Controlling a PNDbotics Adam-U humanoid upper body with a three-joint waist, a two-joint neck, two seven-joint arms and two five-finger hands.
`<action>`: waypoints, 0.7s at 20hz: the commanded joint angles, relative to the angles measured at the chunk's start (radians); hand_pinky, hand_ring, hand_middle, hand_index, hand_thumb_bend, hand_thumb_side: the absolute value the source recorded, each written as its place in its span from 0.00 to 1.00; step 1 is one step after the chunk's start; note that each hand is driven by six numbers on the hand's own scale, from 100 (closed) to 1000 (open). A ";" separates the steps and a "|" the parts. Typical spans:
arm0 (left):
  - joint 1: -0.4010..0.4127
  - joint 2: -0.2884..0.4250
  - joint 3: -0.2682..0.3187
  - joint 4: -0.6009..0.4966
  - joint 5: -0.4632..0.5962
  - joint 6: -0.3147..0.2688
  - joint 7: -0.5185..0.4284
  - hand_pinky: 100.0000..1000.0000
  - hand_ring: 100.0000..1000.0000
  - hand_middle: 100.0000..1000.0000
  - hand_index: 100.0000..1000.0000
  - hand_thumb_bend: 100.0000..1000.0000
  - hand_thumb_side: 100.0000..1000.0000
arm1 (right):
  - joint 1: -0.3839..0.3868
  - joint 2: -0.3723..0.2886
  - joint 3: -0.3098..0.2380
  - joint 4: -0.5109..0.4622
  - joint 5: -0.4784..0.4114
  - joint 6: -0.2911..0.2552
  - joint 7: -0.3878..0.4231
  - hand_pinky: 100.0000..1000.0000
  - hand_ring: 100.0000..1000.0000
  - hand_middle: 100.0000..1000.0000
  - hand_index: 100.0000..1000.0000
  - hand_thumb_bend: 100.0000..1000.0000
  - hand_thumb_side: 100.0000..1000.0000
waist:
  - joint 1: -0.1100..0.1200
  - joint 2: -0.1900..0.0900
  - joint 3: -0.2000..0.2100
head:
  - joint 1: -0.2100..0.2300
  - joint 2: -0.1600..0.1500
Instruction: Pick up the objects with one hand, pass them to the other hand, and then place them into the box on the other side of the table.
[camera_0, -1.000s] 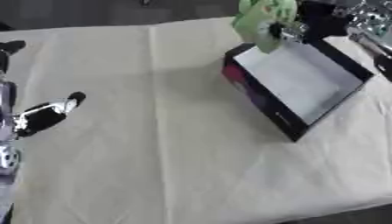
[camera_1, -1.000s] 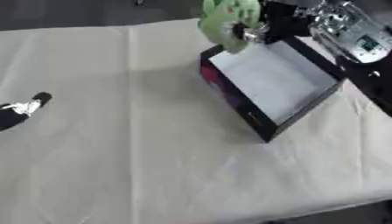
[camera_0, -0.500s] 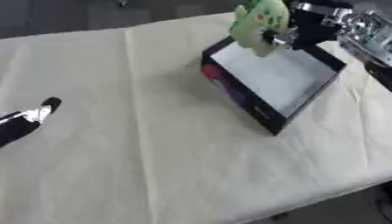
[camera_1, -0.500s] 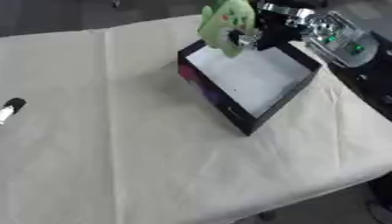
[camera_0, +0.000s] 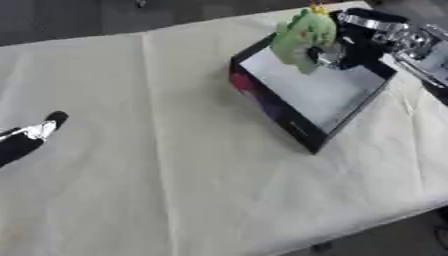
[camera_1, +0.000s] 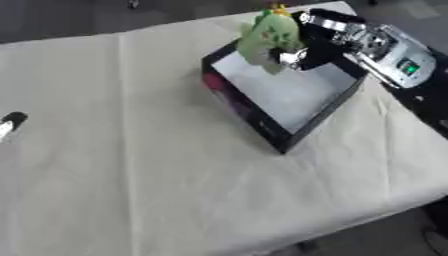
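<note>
A black box (camera_0: 302, 131) with a pale floor sits on a table covered with a cream cloth (camera_0: 175, 190). The box is near the far right part of the cloth, turned so one corner points toward the near edge of the table. The side wall of the box that faces left has some pink and red on it. Over the far corner of the box, the robot's right hand (camera_1: 308, 50) holds a soft green toy (camera_1: 265, 35). The toy has a little bit of yellow on top. The dark fingers of that hand are curled around the right side of the toy, and the toy hangs above the inside of the box, up over the far wall. The bottom of the toy does not touch the box. The arm behind the hand is black and silver (camera_1: 385, 50), with a small green light on it, and it reaches in from the right of the box. Far to the left of the box, at the left edge of the cloth, the tip of the robot's left hand (camera_0: 35, 132) shows. It is black and silver and is held well above the cloth, pointing toward the box. So little of it shows that you cannot tell if its fingers are spread or closed. The cloth between that hand and the box has long fold lines (camera_0: 153, 100) running from the far side to the near side.
</note>
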 joint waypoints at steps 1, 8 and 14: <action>-0.011 0.018 0.011 -0.022 0.006 0.002 0.003 0.82 0.77 0.65 0.79 0.82 0.28 | 0.000 -0.048 -0.028 -0.020 0.081 -0.088 0.015 0.99 0.85 0.81 1.00 0.15 0.27 | 0.013 -0.029 -0.002 | 0.012 -0.002; -0.010 0.019 0.013 -0.023 0.006 0.003 0.004 0.82 0.77 0.65 0.79 0.83 0.28 | 0.002 -0.042 -0.047 0.016 0.174 -0.168 -0.005 1.00 0.93 0.88 1.00 0.24 0.11 | 0.012 -0.031 0.006 | 0.028 -0.002; -0.009 0.020 0.014 -0.023 0.006 0.004 0.004 0.82 0.77 0.64 0.79 0.82 0.27 | 0.006 -0.039 -0.049 0.026 0.181 -0.173 -0.029 1.00 0.93 0.88 1.00 0.24 0.12 | 0.008 -0.036 0.008 | 0.045 -0.002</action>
